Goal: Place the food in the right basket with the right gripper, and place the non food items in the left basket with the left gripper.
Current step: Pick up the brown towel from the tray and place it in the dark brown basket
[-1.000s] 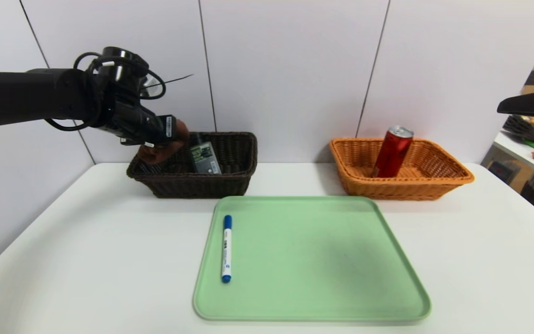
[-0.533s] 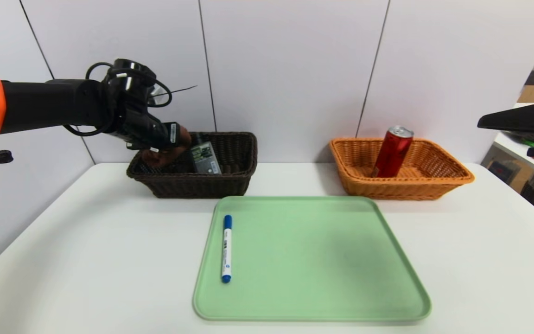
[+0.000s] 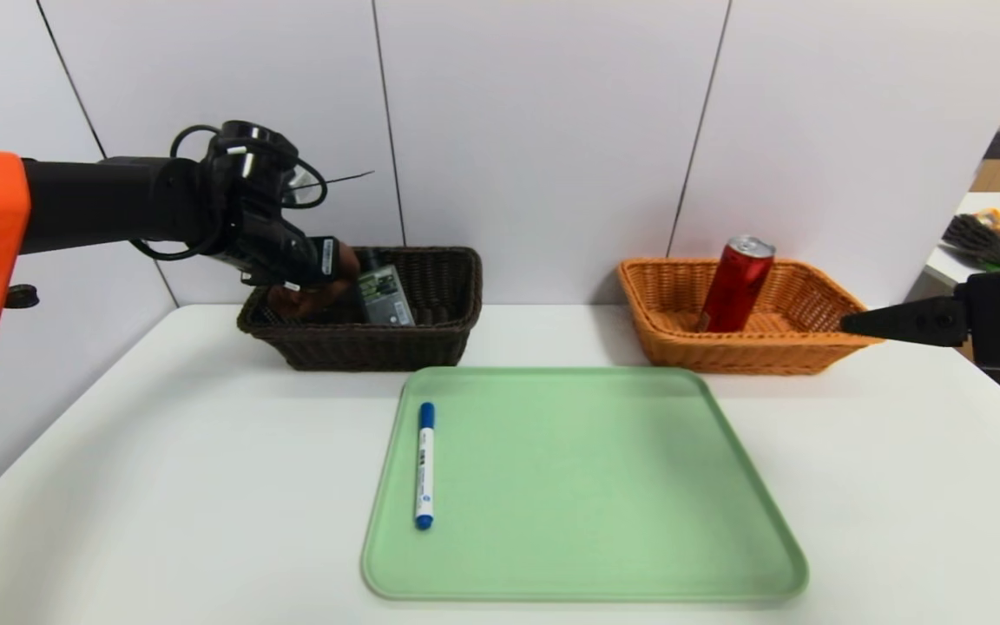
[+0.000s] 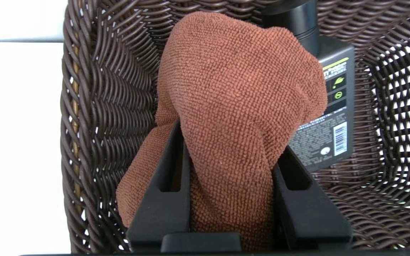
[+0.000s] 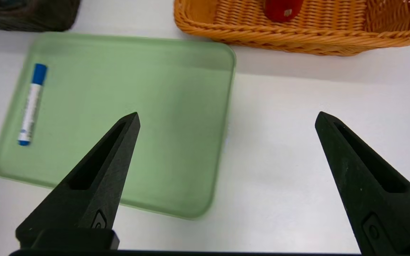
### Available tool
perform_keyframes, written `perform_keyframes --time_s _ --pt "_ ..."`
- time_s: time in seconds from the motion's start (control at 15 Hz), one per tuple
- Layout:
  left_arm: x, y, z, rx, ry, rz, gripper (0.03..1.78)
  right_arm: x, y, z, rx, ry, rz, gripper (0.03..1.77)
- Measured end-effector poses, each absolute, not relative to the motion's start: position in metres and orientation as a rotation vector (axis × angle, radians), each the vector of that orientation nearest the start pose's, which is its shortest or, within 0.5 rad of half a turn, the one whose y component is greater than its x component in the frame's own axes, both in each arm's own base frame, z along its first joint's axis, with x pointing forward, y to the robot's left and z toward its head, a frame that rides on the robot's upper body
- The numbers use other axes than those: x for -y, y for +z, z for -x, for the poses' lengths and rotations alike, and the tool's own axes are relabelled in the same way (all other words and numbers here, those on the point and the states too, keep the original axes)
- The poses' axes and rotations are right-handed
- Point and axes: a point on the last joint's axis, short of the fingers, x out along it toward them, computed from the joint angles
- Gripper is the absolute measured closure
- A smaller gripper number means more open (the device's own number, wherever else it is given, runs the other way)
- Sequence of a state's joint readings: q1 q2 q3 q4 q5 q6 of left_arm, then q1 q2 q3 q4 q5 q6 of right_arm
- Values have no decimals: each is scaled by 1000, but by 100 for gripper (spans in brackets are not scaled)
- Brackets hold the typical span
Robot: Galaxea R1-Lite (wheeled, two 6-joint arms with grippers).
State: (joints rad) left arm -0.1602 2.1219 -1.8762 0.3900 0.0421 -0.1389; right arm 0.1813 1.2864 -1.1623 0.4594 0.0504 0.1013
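the left pincer (image 3: 313,279) hangs over the near-left part of the dark brown left basket (image 3: 430,343), its two black fingers (image 4: 162,199) pinching a brown towel (image 4: 240,106) between them. in the left wrist view the cloth bulges out past the fingertips and droops inside the basket, beside the dark green pump bottle (image 4: 329,117), which leans against the basket's far wall with its black top up and its label facing out. whether the towel touches the basket floor cannot be told. the right pincer (image 5: 226,117) is held above the tabletop (image 3: 899,486) at the right edge of the head view, just in front of the near-right corner of the orange right basket (image 3: 812,351), with its fingers (image 5: 98,177) spread wide and nothing between them. inside that basket the red drink can (image 3: 736,285) stands tilted, silver top leaning to the right. a pale green tray (image 3: 587,486) lies on the tabletop in front of both baskets. the white marker (image 3: 424,464) with the blue cap lies on the tray near its left edge, cap pointing toward the baskets, well apart from both pincers.
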Motion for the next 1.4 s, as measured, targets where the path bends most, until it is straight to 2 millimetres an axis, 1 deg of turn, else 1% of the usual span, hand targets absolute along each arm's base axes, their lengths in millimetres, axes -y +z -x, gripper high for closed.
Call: perform_keyframes --time_s 0.2,0.47,0.73,1.4 --pt "68 224 -423 -641 -72 68 124 -32 279 -190 -620 177 -56 10" --pt "69 223 -426 -637 -69 69 124 -30 277 -194 -629 169 -62 10" --pt "69 223 -427 -626 -27 56 124 -29 276 -195 -635 164 -67 10" --pt "73 228 -426 -604 -28 58 124 -27 274 -191 -636 162 -72 10"
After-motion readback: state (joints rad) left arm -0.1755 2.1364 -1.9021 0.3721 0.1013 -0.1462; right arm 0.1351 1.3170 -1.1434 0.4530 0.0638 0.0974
